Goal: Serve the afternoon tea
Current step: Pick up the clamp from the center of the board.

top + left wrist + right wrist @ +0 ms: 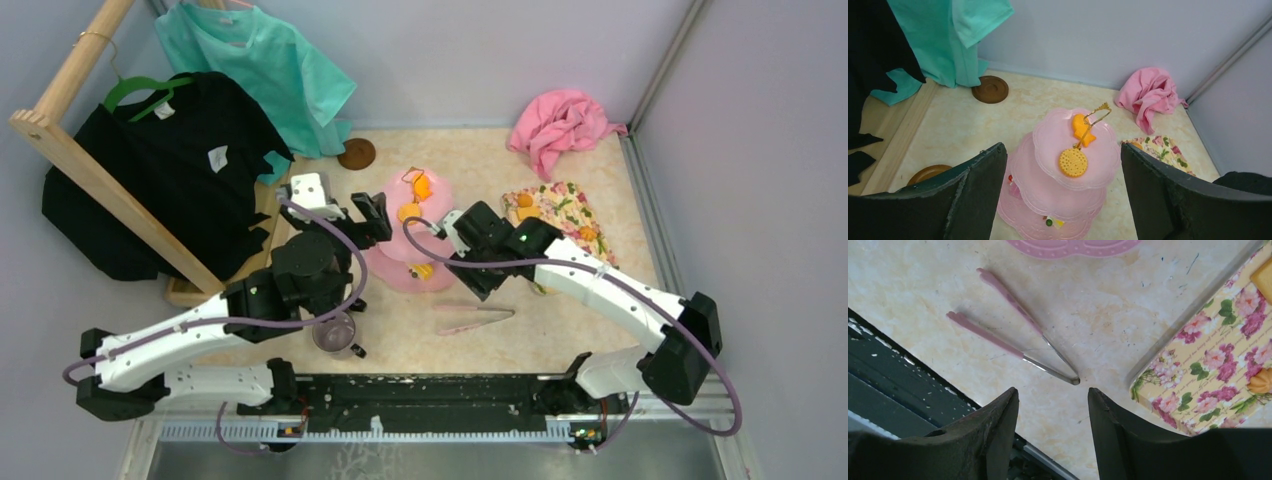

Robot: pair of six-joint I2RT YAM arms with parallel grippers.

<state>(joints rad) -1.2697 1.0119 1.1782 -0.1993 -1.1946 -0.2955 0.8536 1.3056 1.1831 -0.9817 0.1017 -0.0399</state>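
The pink three-tier cake stand (432, 200) (1045, 190) stands mid-table with a gold loop (1096, 112) on top. An orange star snack (1082, 131) and a round yellow biscuit (1073, 162) lie on its top tier, and small snacks (1053, 222) lie on the bottom tier. My left gripper (365, 225) (1062, 147) hovers wide open just left of the stand, holding nothing. My right gripper (478, 280) (1052, 390) is open and empty above bare table, close to pink tongs (475, 317) (1013, 335). A grey-purple mug (335, 333) stands by the left arm. Brown saucers (990, 89) (928, 173) lie at the left.
The floral mat (560, 215) (1218, 355) to the right carries orange snacks (524, 200) (1262, 381). A pink cloth (560, 125) (1150, 95) lies at the back right. A wooden rack (110, 190) with a black shirt (150, 170) and a teal shirt (260, 60) fills the left.
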